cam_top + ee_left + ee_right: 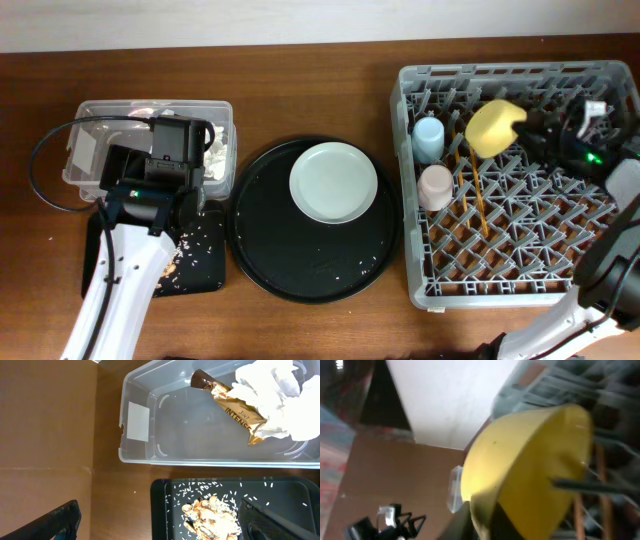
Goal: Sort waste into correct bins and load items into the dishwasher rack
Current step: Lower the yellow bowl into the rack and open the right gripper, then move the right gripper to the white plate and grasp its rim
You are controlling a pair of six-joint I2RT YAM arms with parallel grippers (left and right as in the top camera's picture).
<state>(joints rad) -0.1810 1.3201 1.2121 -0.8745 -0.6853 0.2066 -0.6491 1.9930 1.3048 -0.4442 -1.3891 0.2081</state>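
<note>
My left gripper (160, 522) is open and empty above the near edge of the clear tub. The shallow black tray (165, 510) holds beige food scraps (210, 517) and rice grains. Beyond it, the clear tub (140, 390) holds the brown-and-gold wrapper (232, 407) and white tissues (280, 390). My right gripper (530, 130) is shut on the rim of the yellow bowl (493, 128), holding it tilted over the grey dishwasher rack (520, 290); the bowl fills the right wrist view (530, 465). In the rack are a light-blue cup (428, 138), a pink cup (435, 186) and chopsticks (475, 190).
A pale white plate (334, 182) lies on the large round black tray (270, 250) between the bins and the rack. Loose rice grains are scattered on both black trays. My left arm covers part of the clear tub (215, 110) and the shallow tray (200, 270).
</note>
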